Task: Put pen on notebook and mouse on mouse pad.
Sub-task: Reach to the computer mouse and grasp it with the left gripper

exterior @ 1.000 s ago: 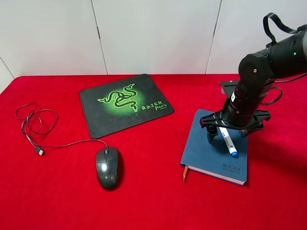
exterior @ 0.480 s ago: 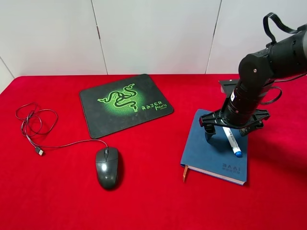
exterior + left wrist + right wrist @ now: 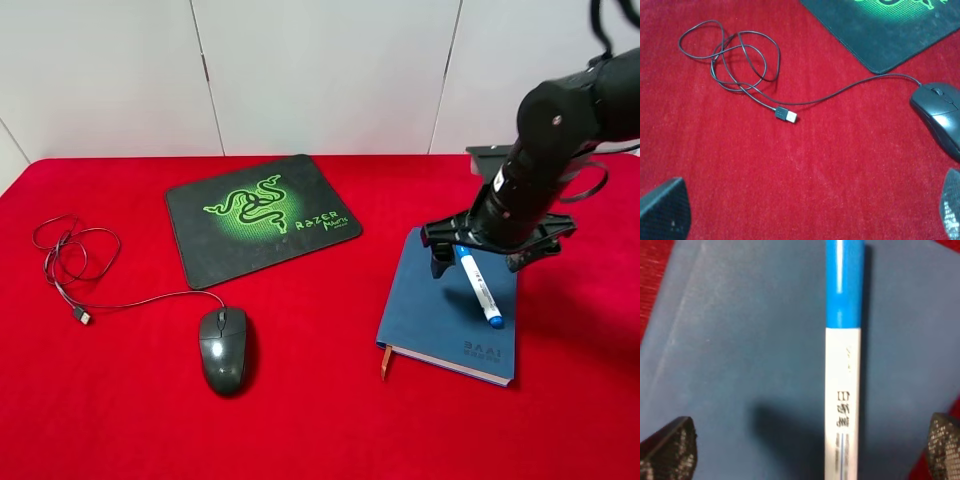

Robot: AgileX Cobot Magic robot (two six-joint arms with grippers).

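Red cloth-covered table (image 3: pixel 320 430) fills the lower frame. Black right gripper (image 3: pixel 480 263), centre-right, hangs over the notebook with fingers wide apart on either side of the pen's upper end, gripping nothing; the wrist view shows clear gaps on both sides. Left gripper (image 3: pixel 807 210) is also spread wide and empty over bare cloth, with only its fingertips in view.

Black rectangular mouse pad (image 3: pixel 262 217) with green Razer logo sits upper centre, nothing on it. Blue-grey hardcover notebook (image 3: pixel 425 310) with orange ribbon lies lower right. Dark glossy wired mouse (image 3: pixel 223 350) sits on cloth at lower centre-left, just below the pad and off it; its thin black cable (image 3: pixel 70 260) coils at far left, ending in a USB plug (image 3: pixel 786 115). Short white pen (image 3: pixel 478 288) with blue cap lies diagonally on the notebook cover.

Compared with a second ago, the right gripper has lifted clear; the pen has shifted slightly to the right and the mouse is unchanged.
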